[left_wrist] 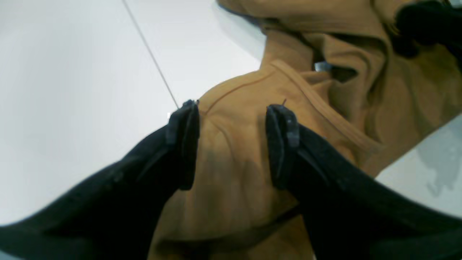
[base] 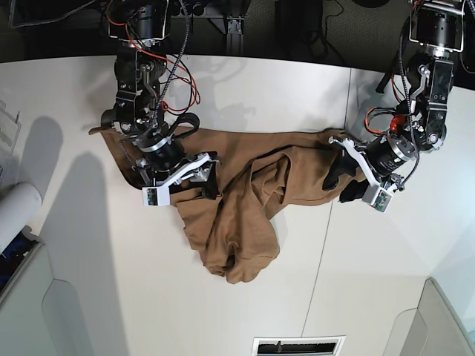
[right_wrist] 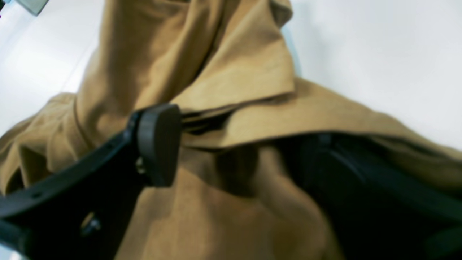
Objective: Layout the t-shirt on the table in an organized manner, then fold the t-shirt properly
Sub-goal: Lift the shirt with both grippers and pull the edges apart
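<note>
Currently both open grippers, left gripper (left_wrist: 232, 144) and right gripper (right_wrist: 231, 151), straddle the crumpled t-shirt (base: 237, 200), gripping nothing; pinch its edges, then spread outward.

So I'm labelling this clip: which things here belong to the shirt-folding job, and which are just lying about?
Part of the job:
- t-shirt, crumpled in a heap
- table
- left gripper, fingers apart astride the cloth near the collar
- right gripper, one finger tucked under a fold

Just lying about:
- white roll at the table's edge
- plastic bin beside it
</note>
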{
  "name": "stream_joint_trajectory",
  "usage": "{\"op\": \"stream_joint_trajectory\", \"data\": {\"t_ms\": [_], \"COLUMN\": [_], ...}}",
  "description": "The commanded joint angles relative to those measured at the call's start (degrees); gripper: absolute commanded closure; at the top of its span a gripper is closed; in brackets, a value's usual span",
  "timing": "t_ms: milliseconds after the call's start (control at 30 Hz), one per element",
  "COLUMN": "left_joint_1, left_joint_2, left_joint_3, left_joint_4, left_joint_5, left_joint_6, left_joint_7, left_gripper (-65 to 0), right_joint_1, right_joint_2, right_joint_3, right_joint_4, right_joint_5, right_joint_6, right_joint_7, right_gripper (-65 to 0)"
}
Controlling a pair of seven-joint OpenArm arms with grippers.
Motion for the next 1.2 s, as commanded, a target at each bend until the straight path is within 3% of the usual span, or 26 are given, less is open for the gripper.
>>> {"op": "stream_joint_trajectory", "data": {"t_ms": [0, 100, 200, 267, 367, 467, 633, 800, 867, 900, 1000, 1033, 1100, 1167], "left_joint_1": [-1.44, -2.45, -2.58, -2.54, -2.45, -2.45, -1.73, 0.26, 1.49, 2.1, 3.37, 3.43, 3.41, 3.43], "left_joint_2": [-0.33, 0.48, 0.87, 0.85, 0.61, -1.11, -6.32, -9.31, -9.49, -9.44, -9.42, -9.4, -9.44, -9.44], "left_joint_3": [-0.35, -0.35, -0.35, -0.35, -0.35, -0.37, -0.74, -1.25, -1.25, -1.25, -1.25, -1.25, -1.25, -1.25], "left_joint_4": [-0.48, -4.42, -7.1, -7.96, -8.07, -8.07, -8.07, -8.04, -7.89, -7.87, -7.82, -7.82, -7.78, -7.23], "left_joint_5": [-0.79, -0.76, -0.76, -0.52, 2.73, 5.18, 5.7, 5.27, 3.93, 3.02, -1.64, -3.21, -4.7, -5.14], "left_joint_6": [-0.07, -0.04, -0.07, -0.07, -0.07, 1.42, 10.58, 10.43, 8.55, 6.93, 3.93, 3.13, 2.89, 1.99], "left_joint_7": [-1.2, -2.01, -2.05, -1.97, -1.9, -1.55, -0.39, 3.58, 4.96, 5.6, 5.97, 5.97, 5.97, 6.23], "left_gripper": [-32.7, -32.6, -31.4, -21.5, 0.0, 0.0, 0.0, 0.0, 0.0, 0.0, 0.0, -2.6, -13.4, -23.3], "right_joint_1": [1.22, 1.73, 2.14, 2.67, 3.74, 5.38, 5.79, 5.79, 5.22, 4.63, 2.67, 1.95, 0.39, -1.29], "right_joint_2": [-0.33, -0.31, -0.31, -0.31, -0.11, 0.09, 2.58, 5.25, 5.6, 5.77, 5.75, 5.75, 5.75, 5.73], "right_joint_3": [-0.09, -0.09, -0.09, -0.09, -0.07, 0.48, 4.61, 12.04, 14.84, 15.96, 18.05, 18.29, 18.36, 18.36], "right_joint_4": [0.92, 0.87, 0.85, 0.85, 0.87, 1.77, 7.89, 10.78, 10.73, 10.71, 10.58, 10.58, 10.6, 10.64], "right_joint_5": [0.61, -0.37, -1.33, -1.31, -1.7, -3.65, -3.63, -3.61, -2.43, -0.9, 3.91, 5.27, 7.23, 9.4], "right_joint_6": [0.39, 0.24, 0.24, 0.37, 2.01, 2.19, 2.14, 2.12, 2.12, 2.14, 2.16, 2.16, 2.19, 3.21], "right_joint_7": [1.95, 2.29, 2.84, 2.84, 2.82, 2.82, 1.86, -0.28, -0.76, -1.29, -3.28, -3.28, -3.28, -3.48], "right_gripper": [-44.4, -34.6, -11.9, 0.0, 0.0, 0.0, 0.0, 0.0, 0.0, -1.5, -30.3, -37.9, -44.6, -44.5]}}
